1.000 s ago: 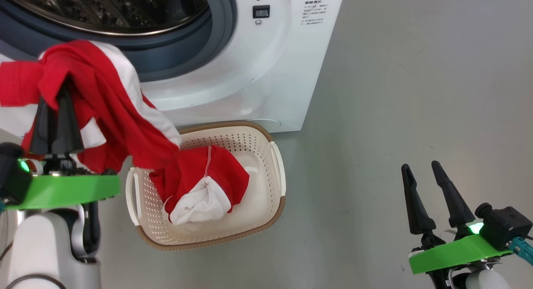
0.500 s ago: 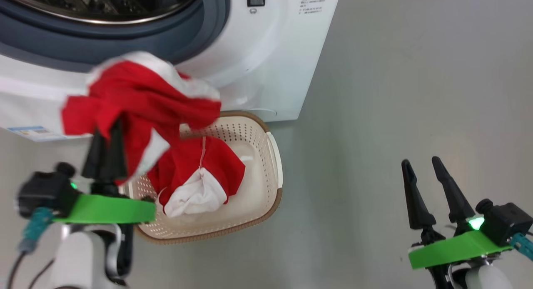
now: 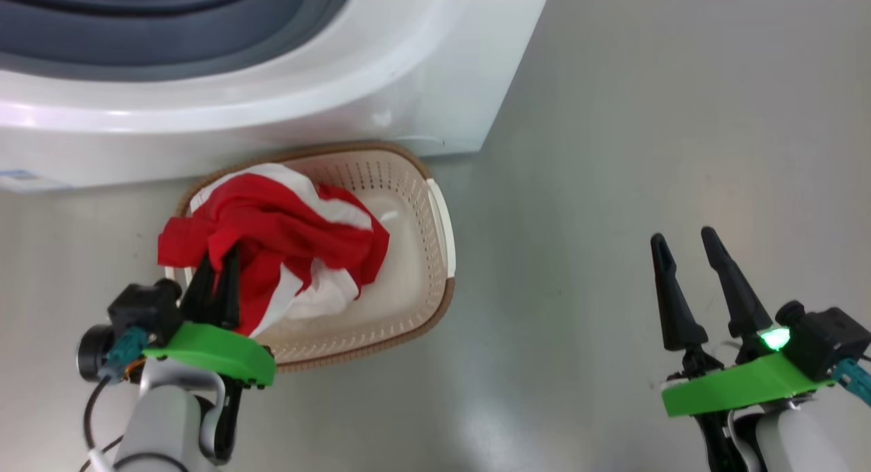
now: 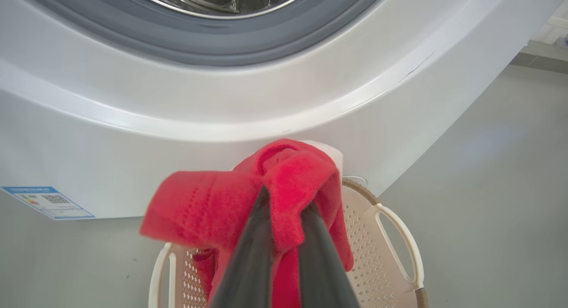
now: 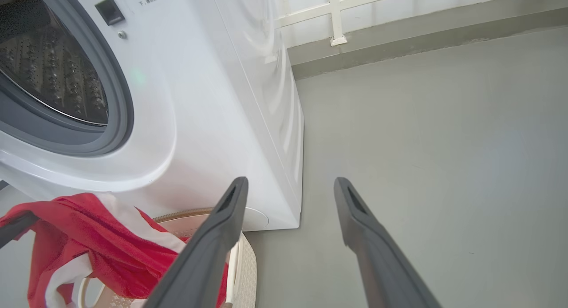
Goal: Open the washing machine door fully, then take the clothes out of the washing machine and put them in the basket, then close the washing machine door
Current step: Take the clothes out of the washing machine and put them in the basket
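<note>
The clothes, a bright red bundle with white panels, hang half inside the basket and spill over its left rim. The cream perforated basket stands on the grey floor, its far edge just beside the base of the washing machine, whose white front hems you in ahead. Open floor spreads to your right. Your left pincer points up over the basket's near-left corner, clamped on a fold of red fabric. Your right pincer hovers well apart at lower right, fingers spread wide, holding nothing.
</note>
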Robot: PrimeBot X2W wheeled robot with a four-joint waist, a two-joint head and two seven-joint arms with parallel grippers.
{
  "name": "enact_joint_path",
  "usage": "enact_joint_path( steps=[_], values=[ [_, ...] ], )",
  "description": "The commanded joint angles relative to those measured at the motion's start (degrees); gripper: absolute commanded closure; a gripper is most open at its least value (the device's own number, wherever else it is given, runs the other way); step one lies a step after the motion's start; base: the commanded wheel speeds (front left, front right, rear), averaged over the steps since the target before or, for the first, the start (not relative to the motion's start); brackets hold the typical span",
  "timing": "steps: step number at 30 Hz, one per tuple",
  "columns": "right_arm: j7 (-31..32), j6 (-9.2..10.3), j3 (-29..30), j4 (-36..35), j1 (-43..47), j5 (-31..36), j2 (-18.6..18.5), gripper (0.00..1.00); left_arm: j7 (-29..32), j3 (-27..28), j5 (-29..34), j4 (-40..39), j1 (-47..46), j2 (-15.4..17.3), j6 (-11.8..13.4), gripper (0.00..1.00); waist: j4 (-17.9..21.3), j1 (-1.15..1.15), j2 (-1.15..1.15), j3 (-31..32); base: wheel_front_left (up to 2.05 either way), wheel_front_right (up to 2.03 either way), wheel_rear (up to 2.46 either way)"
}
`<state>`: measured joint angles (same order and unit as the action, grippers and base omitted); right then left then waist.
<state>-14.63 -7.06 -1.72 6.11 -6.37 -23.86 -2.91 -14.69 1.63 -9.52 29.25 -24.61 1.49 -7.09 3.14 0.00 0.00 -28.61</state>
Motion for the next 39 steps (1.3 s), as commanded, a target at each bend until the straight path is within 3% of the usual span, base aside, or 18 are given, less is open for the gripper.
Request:
enact_joint_path(
  steps=[1,19,33,36,39],
  values=[
    [-0.4,-0.43,-1.6,-1.5,-1.5,0.6,0.0,0.00,-0.3,1.3,1.2,1.0,-1.3,1.4,-0.3,1.00,0.1,0.00,0.00,-2.7,0.00,0.00,0.00],
    [-0.4,-0.43,-3.5,-2.5,-6.6,-0.6,0.0,0.00,-0.3,0.8,4.1,17.5,-13.6,2.4,-0.4,1.00,1.8,0.00,0.00,-14.3,0.00,0.00,0.00],
    [-0.4,-0.43,-4.0,-3.3,-8.2,-0.9,0.0,0.00,-0.3,1.5,5.1,26.1,-20.2,2.6,-0.1,1.00,2.7,0.00,0.00,-18.2,0.00,0.00,0.00],
    [-0.4,-0.43,-4.0,-3.2,-8.3,-1.0,0.0,0.00,-0.3,1.6,4.8,28.0,-20.9,2.6,-0.2,0.90,2.7,0.00,0.00,-18.3,0.00,0.00,0.00],
    [-0.4,-0.43,-3.9,-3.1,-8.3,-1.0,0.0,0.00,-0.3,1.5,4.8,29.2,-21.4,2.7,-0.2,0.66,2.6,0.00,0.00,-18.2,0.00,0.00,0.00]
  ],
)
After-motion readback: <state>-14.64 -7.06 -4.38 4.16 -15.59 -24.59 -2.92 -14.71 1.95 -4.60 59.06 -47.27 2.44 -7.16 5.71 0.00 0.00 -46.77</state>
